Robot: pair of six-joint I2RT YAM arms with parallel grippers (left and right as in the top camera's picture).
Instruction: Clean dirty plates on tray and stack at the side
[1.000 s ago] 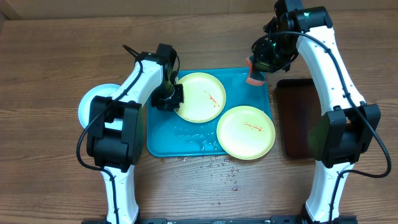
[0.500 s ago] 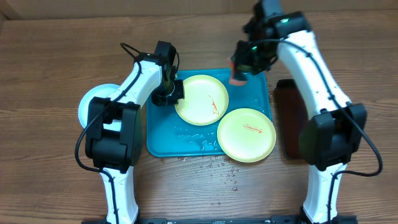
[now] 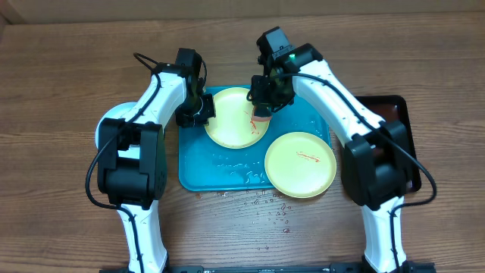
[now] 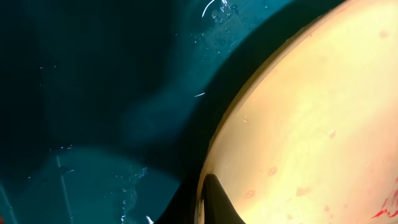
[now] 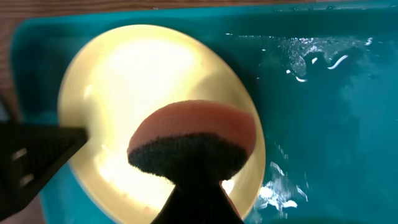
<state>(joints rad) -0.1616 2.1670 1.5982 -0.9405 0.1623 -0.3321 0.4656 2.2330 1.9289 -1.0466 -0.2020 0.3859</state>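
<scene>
Left fingers [image 4: 212,200] pinch the plate [image 3: 227,125] rim; right fingers [image 5: 196,199] clench a sponge [image 5: 193,130] above it.

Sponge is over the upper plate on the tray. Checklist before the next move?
1. Plate hold: left gripper shut on the rim of the upper pale yellow-green round plastic plate: ok.
2. Tool hold: right gripper shut on the orange sponge with dark scouring face: ok.
3. Sponge above that plate: ok. Touching it: cannot tell.
4. Upper plate clean: not ok, red smear shows.
5. Second plate clean: not ok, the lower pale yellow-green round plate on the turquoise rectangular plastic tray has a red streak.
</scene>
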